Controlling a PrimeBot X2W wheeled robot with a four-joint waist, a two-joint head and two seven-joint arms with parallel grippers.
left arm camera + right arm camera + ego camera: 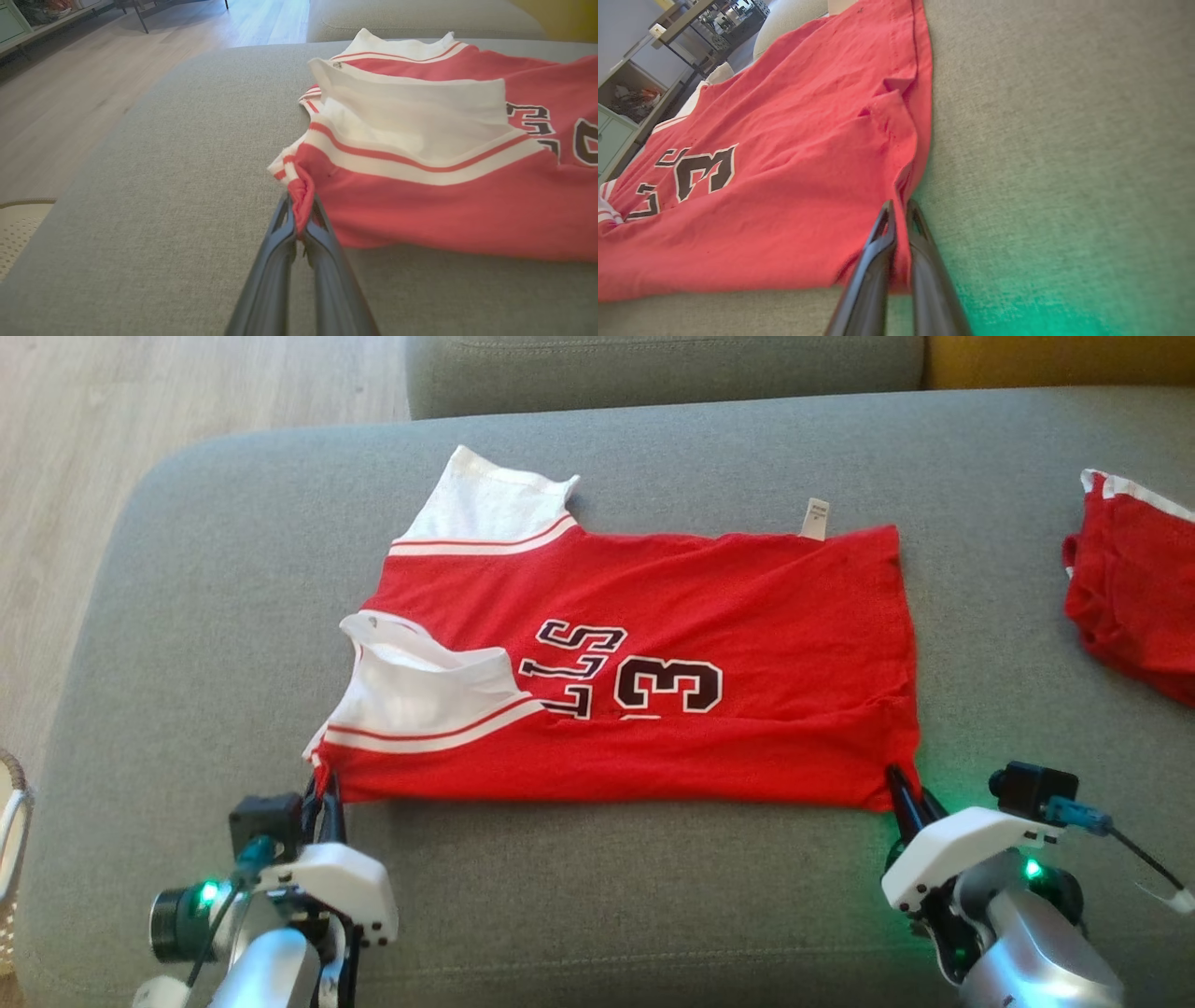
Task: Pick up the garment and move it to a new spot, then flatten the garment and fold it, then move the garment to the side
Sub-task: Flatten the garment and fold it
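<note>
The garment (709, 616) is a red jersey with white striped sleeves and dark lettering, lying folded lengthwise on the grey cushion (560, 896). My left gripper (327, 793) is shut on its near left corner, by the striped sleeve hem. The left wrist view shows the red cloth (420, 205) bunched between the fingers of the left gripper (301, 210). My right gripper (904, 789) is shut on the near right corner of the hem. In the right wrist view the garment (784, 186) has its edge pinched in the right gripper (900, 212).
Another red garment with white trim (1134, 597) lies at the cushion's right edge. A second grey cushion (653, 373) stands behind. Wooden floor (140, 411) runs to the left, with a pale woven basket (14, 831) by the cushion's left side.
</note>
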